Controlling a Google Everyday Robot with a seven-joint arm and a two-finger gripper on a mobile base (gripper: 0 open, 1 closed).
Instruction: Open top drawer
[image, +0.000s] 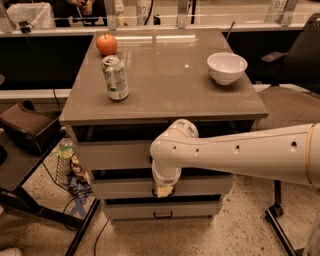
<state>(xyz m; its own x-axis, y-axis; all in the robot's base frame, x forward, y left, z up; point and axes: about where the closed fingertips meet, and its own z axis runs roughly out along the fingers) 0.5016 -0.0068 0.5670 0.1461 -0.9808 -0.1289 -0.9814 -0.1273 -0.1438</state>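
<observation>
Gripper (164, 190) is hanging from the arm's wrist in front of the cabinet, low against the middle drawer (120, 187) front and just below the top drawer (112, 155). Jaw state cannot be told, as the wrist is covering them. The arm is reaching in from the right across the drawer fronts, apparently so that the tool is facing the handle zone. That handle is partly showing; the fingers are hiding its middle.

The top drawer is sitting directly under the tabletop (165, 100), its long axis running left to right and its front facing the camera. It is looking closed or nearly so, and any pull would be running toward the viewer. A can (115, 77), apple (106, 44) and bowl (227, 67) are standing on the top, so a smooth pull is advisable.
</observation>
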